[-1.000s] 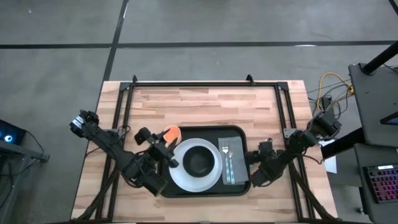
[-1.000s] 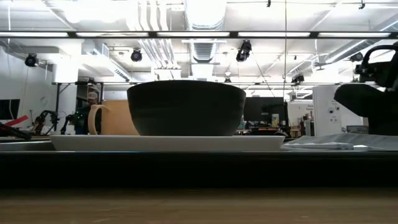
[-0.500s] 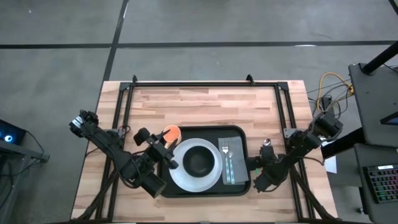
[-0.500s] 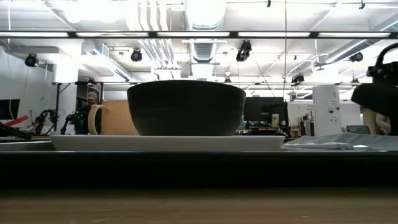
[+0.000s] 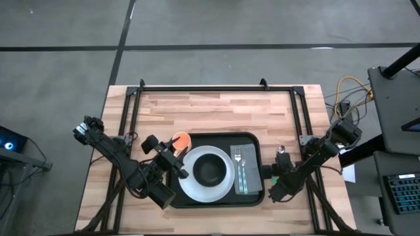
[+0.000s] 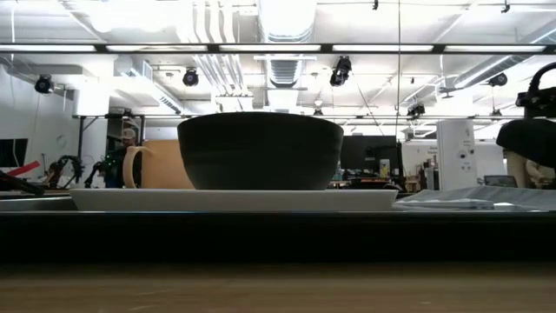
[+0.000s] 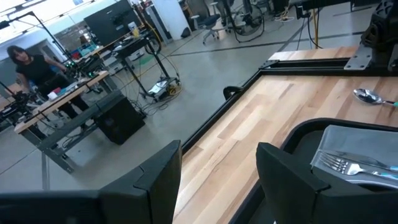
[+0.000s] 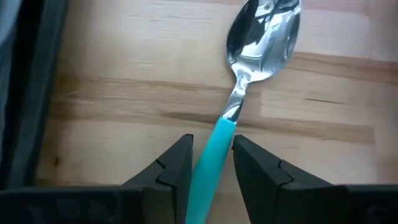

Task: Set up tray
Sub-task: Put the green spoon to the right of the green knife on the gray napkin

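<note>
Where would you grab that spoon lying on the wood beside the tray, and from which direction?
Grip the spoon by its straight teal handle, coming straight down from above. It lies flat on the table, so only its narrow sides offer a hold. The right gripper already straddles the handle, fingers on either side; the rounded bowl end would likely slip.

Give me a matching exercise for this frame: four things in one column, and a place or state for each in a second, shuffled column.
Things:
1. black bowl
2. spoon
3. fork
4. orange cup

Places:
A. on the bare wood beside the tray, teal handle between the right gripper's fingers
B. on the grey napkin in the tray
C. on the white plate
D. at the tray's far left corner, by the left gripper

Pairs: 1-C, 2-A, 3-B, 4-D
</note>
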You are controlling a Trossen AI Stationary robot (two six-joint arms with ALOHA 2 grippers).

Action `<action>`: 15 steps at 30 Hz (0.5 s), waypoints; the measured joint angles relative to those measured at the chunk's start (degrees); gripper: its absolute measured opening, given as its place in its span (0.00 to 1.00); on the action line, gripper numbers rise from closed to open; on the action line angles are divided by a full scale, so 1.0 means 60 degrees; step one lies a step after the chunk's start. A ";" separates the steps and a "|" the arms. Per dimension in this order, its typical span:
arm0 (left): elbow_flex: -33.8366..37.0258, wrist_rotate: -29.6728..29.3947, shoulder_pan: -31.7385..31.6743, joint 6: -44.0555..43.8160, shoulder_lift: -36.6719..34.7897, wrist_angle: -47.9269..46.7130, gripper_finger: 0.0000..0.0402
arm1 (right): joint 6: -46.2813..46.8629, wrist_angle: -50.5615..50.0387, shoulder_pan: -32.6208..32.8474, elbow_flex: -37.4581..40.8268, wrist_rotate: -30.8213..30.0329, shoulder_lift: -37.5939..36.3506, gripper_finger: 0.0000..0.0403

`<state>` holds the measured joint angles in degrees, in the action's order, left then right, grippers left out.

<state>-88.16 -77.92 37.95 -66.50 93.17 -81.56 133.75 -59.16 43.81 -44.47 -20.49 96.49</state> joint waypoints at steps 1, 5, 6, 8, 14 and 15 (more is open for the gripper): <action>0.0000 0.0001 0.0000 -0.0002 0.0000 0.0004 0.47 | 0.0000 -0.0014 0.0000 0.0014 0.0026 0.0000 0.25; 0.0000 -0.0001 0.0000 -0.0004 0.0000 0.0018 0.47 | -0.0011 -0.0049 0.0011 0.0088 0.0194 0.0007 0.18; 0.0000 -0.0001 0.0000 -0.0004 0.0000 0.0025 0.47 | -0.0015 -0.0048 0.0011 0.0120 0.0208 0.0007 0.16; 0.0002 -0.0001 0.0000 -0.0004 0.0000 0.0039 0.47 | -0.0034 -0.0053 0.0011 0.0163 0.0216 0.0007 0.11; 0.0004 0.0002 0.0000 -0.0004 0.0000 0.0058 0.47 | -0.0100 -0.0095 0.0011 0.0191 0.0274 -0.0040 0.07; 0.0004 0.0002 0.0000 0.0003 0.0000 0.0062 0.47 | -0.0107 -0.0123 0.0011 0.0184 0.0322 -0.0091 0.07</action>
<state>-88.14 -77.91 37.95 -66.48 93.17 -81.19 133.11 -59.90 43.88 -43.36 -18.56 95.94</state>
